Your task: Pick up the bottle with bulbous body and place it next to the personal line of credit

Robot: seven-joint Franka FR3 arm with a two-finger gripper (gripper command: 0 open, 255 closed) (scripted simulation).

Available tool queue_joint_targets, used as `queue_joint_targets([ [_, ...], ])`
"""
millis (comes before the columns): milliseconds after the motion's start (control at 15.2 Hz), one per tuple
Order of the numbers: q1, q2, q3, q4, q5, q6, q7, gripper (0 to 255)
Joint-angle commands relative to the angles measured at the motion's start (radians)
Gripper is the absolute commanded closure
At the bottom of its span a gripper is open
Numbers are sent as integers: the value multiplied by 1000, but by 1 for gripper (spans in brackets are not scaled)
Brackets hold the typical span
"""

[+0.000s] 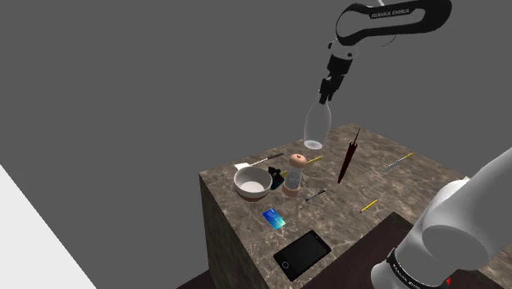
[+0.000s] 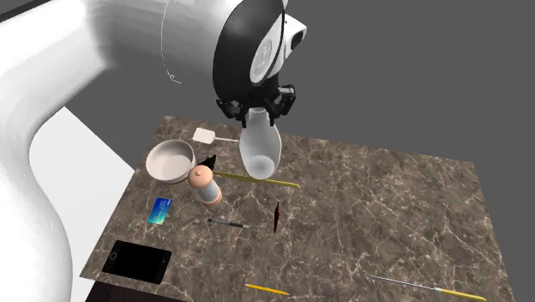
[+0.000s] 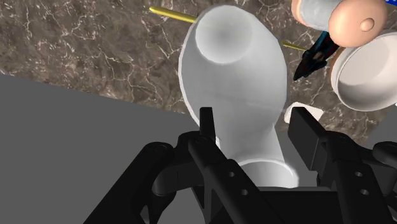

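The gripper has the pale bulbous bottle pinched by its neck, hanging well above the marbled table; best carried upright over the bowl and the peach-capped jar, then lowered gently beside the blue card, short of the phone

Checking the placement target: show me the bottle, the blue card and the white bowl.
bottle (image 1: 317, 130), shoulder view, its bulbous body.
blue card (image 1: 274, 217), shoulder view, its face.
white bowl (image 2: 159, 163), second exterior view, inner wall.

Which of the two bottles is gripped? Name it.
The white bulbous bottle, clasped at its neck by the jaws; the smaller peach-capped bottle stands free on the table.
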Motion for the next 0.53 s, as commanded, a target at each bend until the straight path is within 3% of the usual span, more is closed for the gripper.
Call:
queue_joint_targets([
  [0, 15, -41, 33, -12, -11, -27, 52, 255],
  [462, 63, -143, 151, -36, -17, -107, 218, 255],
])
